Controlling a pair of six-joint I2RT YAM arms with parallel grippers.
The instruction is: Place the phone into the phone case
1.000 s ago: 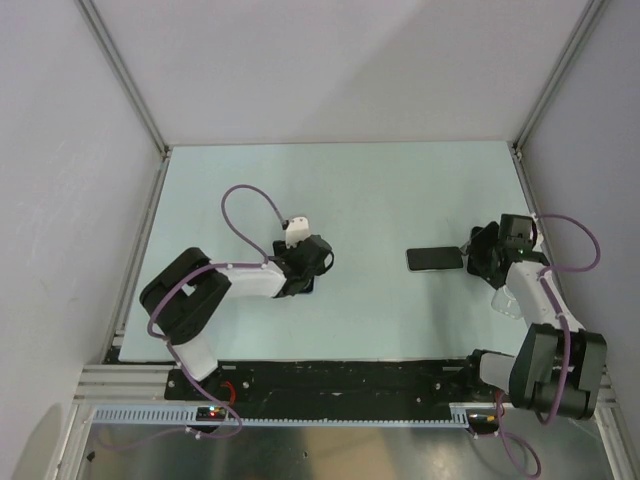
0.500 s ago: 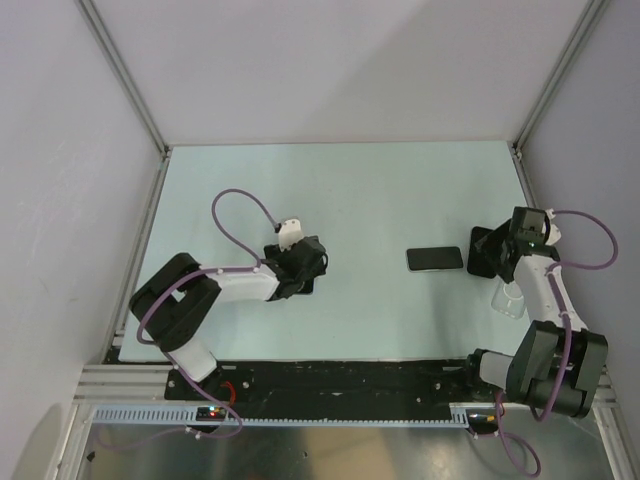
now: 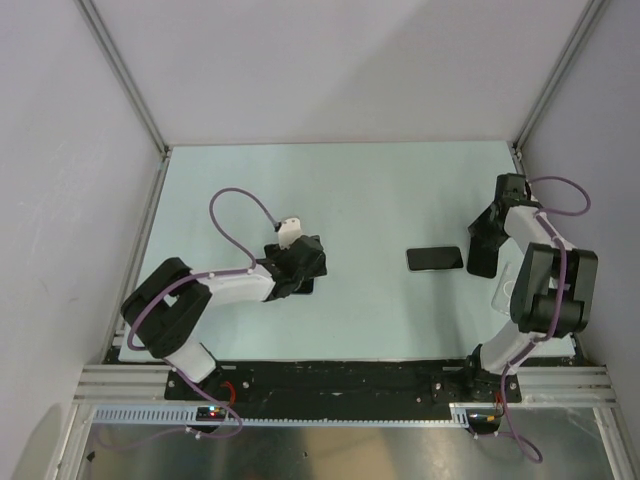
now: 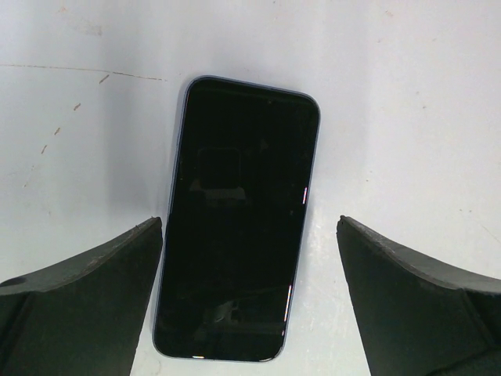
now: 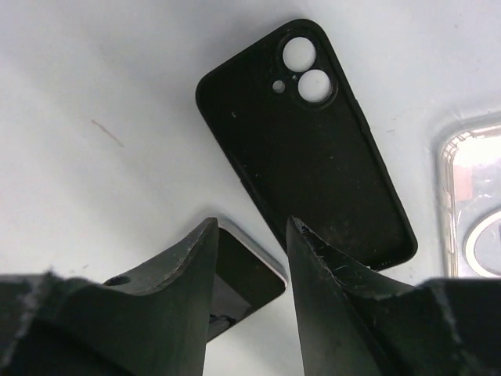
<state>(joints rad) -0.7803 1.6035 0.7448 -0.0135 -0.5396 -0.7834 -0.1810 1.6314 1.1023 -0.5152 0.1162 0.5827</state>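
A phone (image 4: 239,219) with a dark screen lies face up on the table between the wide-open fingers of my left gripper (image 4: 249,223). In the top view the gripper (image 3: 303,268) covers most of it. A second dark phone (image 3: 435,258) lies right of centre, and its silver-edged corner shows in the right wrist view (image 5: 246,282). An empty black phone case (image 5: 313,149), inner side up, lies just right of it (image 3: 481,262). My right gripper (image 5: 250,223) hovers above the gap between that phone and the case, fingers a little apart, holding nothing (image 3: 487,230).
A clear phone case (image 5: 473,196) with a ring on its back lies right of the black case, near the table's right edge (image 3: 508,296). Grey walls stand close on the left, back and right.
My right arm has shifted a little toward the back, and its gripper now points down over the black case. My left arm has drawn back slightly over its phone.
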